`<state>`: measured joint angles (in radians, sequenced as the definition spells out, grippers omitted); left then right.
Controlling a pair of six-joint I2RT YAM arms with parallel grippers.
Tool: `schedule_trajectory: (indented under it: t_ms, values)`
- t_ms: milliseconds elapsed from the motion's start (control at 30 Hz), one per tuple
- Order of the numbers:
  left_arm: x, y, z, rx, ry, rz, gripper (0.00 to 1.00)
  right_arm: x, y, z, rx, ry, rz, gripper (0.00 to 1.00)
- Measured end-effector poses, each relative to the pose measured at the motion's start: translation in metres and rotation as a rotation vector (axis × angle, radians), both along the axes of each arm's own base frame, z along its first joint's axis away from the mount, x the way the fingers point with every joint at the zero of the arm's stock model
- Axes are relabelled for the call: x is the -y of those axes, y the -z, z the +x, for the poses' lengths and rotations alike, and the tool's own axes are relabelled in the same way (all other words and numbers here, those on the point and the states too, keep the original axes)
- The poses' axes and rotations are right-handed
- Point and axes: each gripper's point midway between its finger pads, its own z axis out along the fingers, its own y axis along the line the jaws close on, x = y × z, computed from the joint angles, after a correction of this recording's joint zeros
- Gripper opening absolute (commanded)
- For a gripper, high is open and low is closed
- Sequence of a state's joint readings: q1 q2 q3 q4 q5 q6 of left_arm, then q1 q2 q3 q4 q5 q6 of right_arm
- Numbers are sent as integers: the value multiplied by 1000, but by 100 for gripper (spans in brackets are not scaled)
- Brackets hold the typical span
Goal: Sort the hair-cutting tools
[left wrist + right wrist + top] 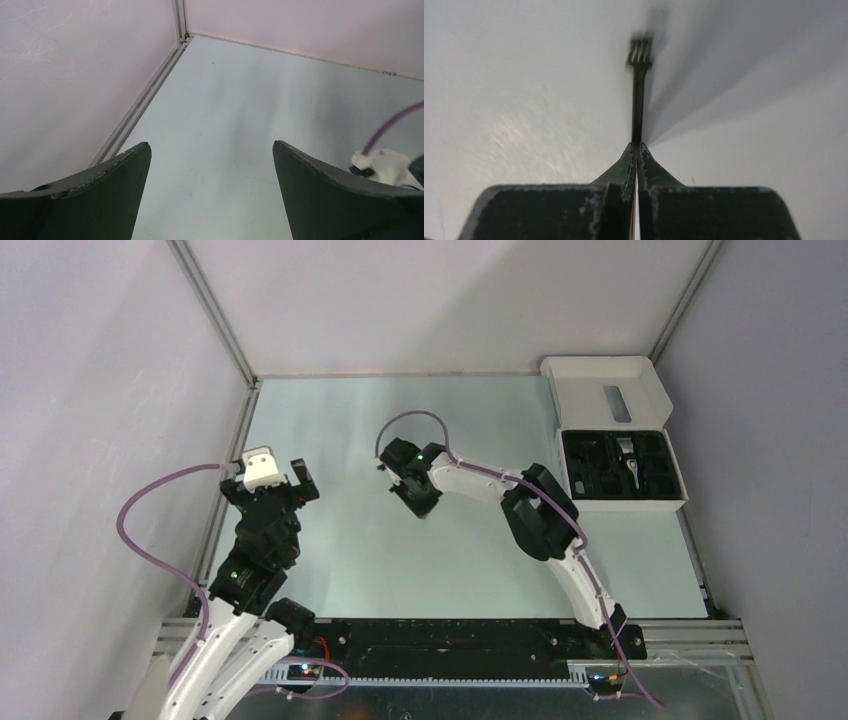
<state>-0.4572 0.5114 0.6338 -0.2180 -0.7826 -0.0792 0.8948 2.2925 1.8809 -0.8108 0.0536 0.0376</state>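
Note:
My right gripper [637,145] is shut on a thin black stick [639,105]. The stick points away from the fingertips and ends in a small bristled head [640,51] over the table. From above, that gripper [421,502] hangs low over the middle of the table and hides the stick. More of the hair-cutting tools sit in the black insert [590,465] of the white box, among them a trimmer body with a silver tip [628,455]. My left gripper [212,150] stands wide open at the left side [268,485], with only bare table between its fingers.
The white box [630,502] rests at the right edge of the table with its printed lid [605,390] folded back toward the far wall. Enclosure walls and a metal rail [145,97] close in the table on the left. The right wrist's purple cable [392,125] shows in the left wrist view.

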Motion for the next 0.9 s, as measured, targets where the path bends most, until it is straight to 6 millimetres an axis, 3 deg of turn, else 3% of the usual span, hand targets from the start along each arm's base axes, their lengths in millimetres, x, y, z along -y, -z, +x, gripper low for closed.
schedule_trajectory:
  t_ms: [300,367,467,533,667,767,900]
  values:
    - [0,0,0,0,0,0,98,103,6,-85,-195,42,-193,1]
    - [0,0,0,0,0,0,98,119,7,-103,-237,49,-222,8]
    - [0,0,0,-1,0,0,98,131,6,-119,-277,62,-244,29]
    - [0,0,0,-1,0,0,98,129,5,-120,-283,72,-231,40]
    - [0,0,0,1,-1,0,98,109,-8,-106,-249,85,-162,49]
    - [0,0,0,1,-1,-1,98,75,-28,-78,-177,82,-64,54]
    - [0,0,0,1,-1,0,98,36,-38,-45,-106,79,25,54]
